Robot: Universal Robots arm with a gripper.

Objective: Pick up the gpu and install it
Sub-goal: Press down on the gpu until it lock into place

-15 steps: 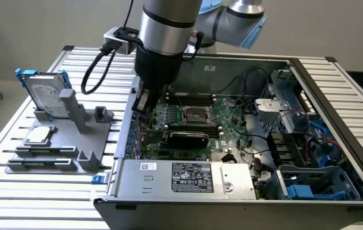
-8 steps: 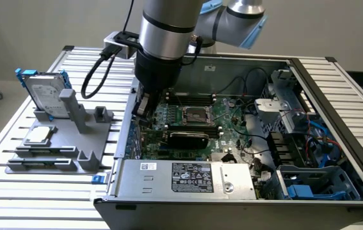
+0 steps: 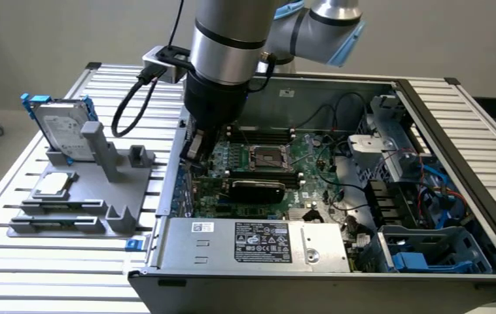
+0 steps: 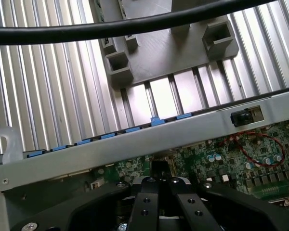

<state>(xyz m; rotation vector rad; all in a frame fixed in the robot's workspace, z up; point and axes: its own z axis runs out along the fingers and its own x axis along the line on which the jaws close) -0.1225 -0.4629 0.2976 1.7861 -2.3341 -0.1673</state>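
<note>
The gpu (image 3: 257, 190) stands low over the motherboard (image 3: 270, 157) inside the open computer case (image 3: 423, 111), its black rounded shroud facing the front. My gripper (image 3: 195, 157) reaches down inside the case at the exterior view's left wall, just beside the card's left end. In the wrist view the gripper (image 4: 159, 179) is shut, its fingertips (image 4: 145, 188) pressed together over a small dark part. I cannot tell whether they pinch the card's edge. Past the tips lie the case wall (image 4: 135, 139) and green board (image 4: 241, 154).
A grey holder (image 3: 99, 190) on the slatted table at the exterior view's left carries a silver hard drive with blue rails (image 3: 60, 131). The power supply (image 3: 257, 242) fills the case's front. Cables and a blue drive cage (image 3: 431, 252) crowd the right side. A black cable (image 4: 135, 26) crosses the wrist view.
</note>
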